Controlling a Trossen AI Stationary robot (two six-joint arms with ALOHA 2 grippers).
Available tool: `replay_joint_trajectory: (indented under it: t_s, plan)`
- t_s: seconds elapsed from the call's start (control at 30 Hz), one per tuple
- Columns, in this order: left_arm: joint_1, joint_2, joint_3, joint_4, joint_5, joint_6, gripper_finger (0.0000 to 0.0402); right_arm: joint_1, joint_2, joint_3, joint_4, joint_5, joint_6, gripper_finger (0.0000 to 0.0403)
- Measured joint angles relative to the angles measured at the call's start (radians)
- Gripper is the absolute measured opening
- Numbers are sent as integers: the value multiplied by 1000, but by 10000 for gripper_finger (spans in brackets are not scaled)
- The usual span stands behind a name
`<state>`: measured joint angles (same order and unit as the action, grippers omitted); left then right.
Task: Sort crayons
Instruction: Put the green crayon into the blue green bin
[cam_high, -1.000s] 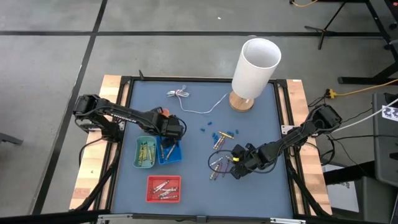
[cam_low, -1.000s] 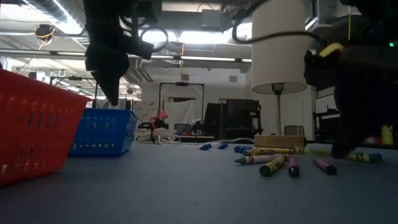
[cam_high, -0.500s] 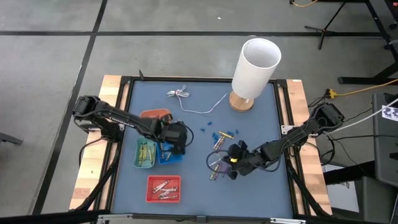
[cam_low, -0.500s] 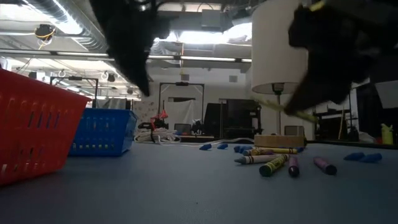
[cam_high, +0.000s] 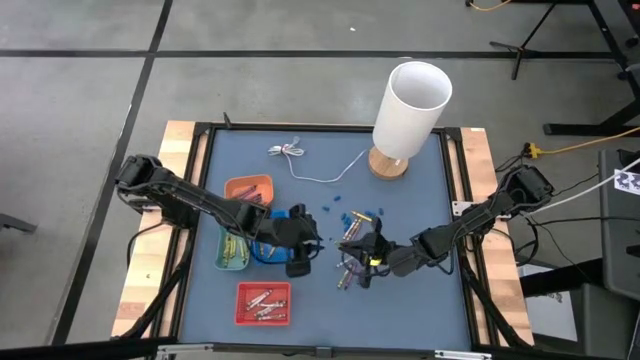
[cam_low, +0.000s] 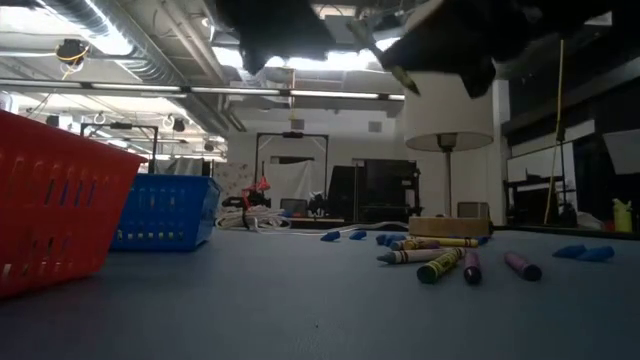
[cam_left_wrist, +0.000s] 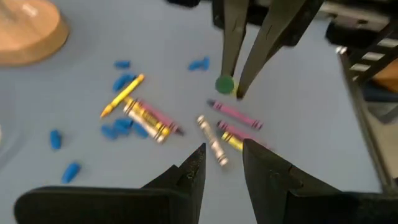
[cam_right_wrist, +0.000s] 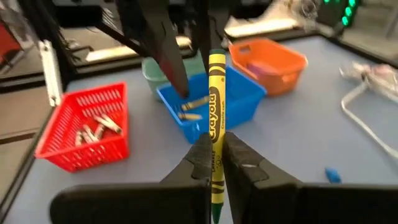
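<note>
My right gripper is shut on a yellow crayon above the middle of the table; in the low view that crayon is high off the surface. My left gripper stands open and holds nothing, just left of the right one and aimed at the loose crayons. These lie flat on the blue mat: yellow, pink and whitish sticks in the left wrist view, and a small heap in the high view. More crayons lie in the red tray and the blue tray. My right gripper pinches the yellow crayon between its two fingers, on the wrapped shaft near one end. The longer part sticks out beyond the fingertips, in line with the fingers, toward the trays. The crayon is lifted clear of the mat.
A white-shaded lamp on a wooden base stands at the far right. A thin white cable lies at the far middle, and small blue bits are scattered near the crayons. Orange, green and red trays sit on the left.
My right gripper has risen off the mat with the yellow crayon, tipped from pointing down toward level, and gone a little toward the table's left. My left gripper has swung from above the blue tray rightward toward the loose crayons, tipping up as it went; it stays open.
</note>
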<state>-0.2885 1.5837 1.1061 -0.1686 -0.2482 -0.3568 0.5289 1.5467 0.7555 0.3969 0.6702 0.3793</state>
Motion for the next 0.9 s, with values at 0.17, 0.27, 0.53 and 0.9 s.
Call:
replay_joint_trajectory:
  t_s: [0.17,0.27,0.53,0.9]
  plan:
    - [-10,0,0,84,7,35,91,0,0,0,112,-9,-108,16]
    - [-10,0,0,130,7,54,91,0,-1,0,149,-9,-157,16]
    - [-8,0,0,229,7,56,91,0,-1,0,163,-10,-179,17]
    - [-8,0,0,241,6,55,75,0,-1,0,163,-12,-202,17]
